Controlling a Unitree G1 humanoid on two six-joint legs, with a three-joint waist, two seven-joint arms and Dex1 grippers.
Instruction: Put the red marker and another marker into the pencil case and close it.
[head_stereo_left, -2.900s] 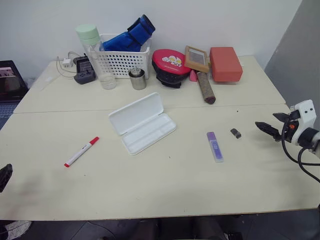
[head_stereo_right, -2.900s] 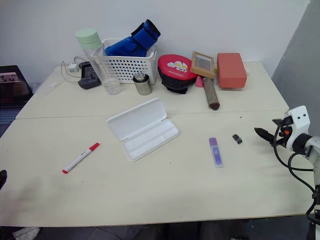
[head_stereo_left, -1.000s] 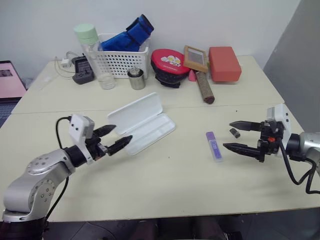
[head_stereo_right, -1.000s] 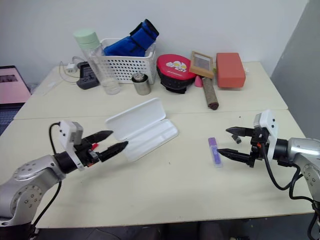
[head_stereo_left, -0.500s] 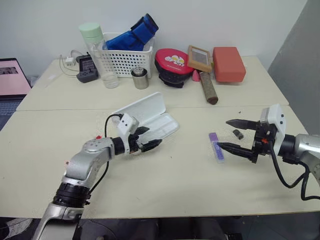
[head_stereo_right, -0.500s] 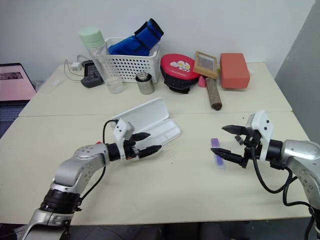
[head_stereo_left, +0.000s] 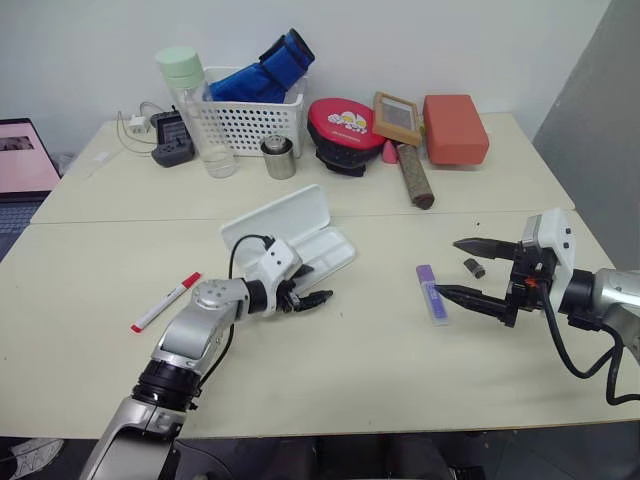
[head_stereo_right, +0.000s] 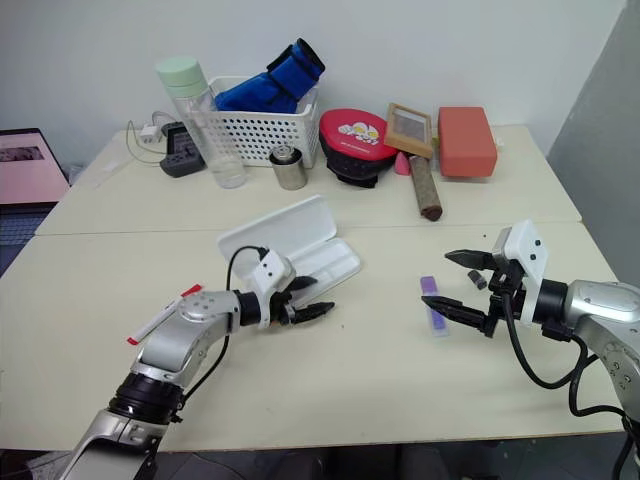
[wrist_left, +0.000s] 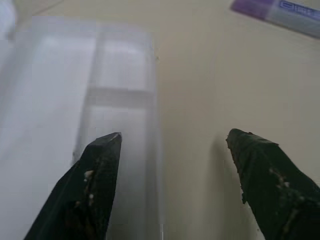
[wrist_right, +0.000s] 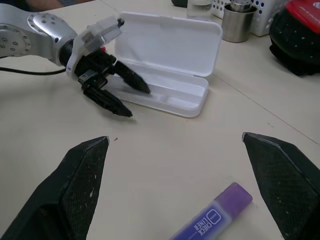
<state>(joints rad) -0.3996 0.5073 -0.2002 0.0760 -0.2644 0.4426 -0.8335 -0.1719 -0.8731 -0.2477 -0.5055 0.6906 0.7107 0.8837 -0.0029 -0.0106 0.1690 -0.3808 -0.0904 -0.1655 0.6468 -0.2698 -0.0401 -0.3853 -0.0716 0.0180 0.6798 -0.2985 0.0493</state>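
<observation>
The white pencil case (head_stereo_left: 318, 255) lies open mid-table, its lid (head_stereo_left: 272, 216) tilted up behind the tray. My left gripper (head_stereo_right: 320, 297) is open at the tray's near wall, one finger (wrist_right: 134, 81) over the tray and the other (wrist_right: 113, 105) above the table. It holds nothing. The red marker (head_stereo_left: 165, 302) lies on the table to the left, behind that arm. The purple highlighter (head_stereo_left: 432, 292) lies flat to the right. My right gripper (head_stereo_left: 450, 267) hovers open just right of it, and its wrist view shows the highlighter (wrist_right: 210, 220) between and below the fingers.
A small dark grey piece (head_stereo_left: 472, 267) lies by the right gripper. Along the back stand a bottle (head_stereo_left: 192, 110), a white basket (head_stereo_left: 250, 120), a metal cup (head_stereo_left: 279, 158), a red round case (head_stereo_left: 342, 122), a frame (head_stereo_left: 397, 117), a red box (head_stereo_left: 455, 128) and a brown roll (head_stereo_left: 412, 175).
My left arm swung right and down, from near the red marker to the case's near wall, and its fingers narrowed somewhat. The right gripper moved left toward the highlighter and rose a little.
</observation>
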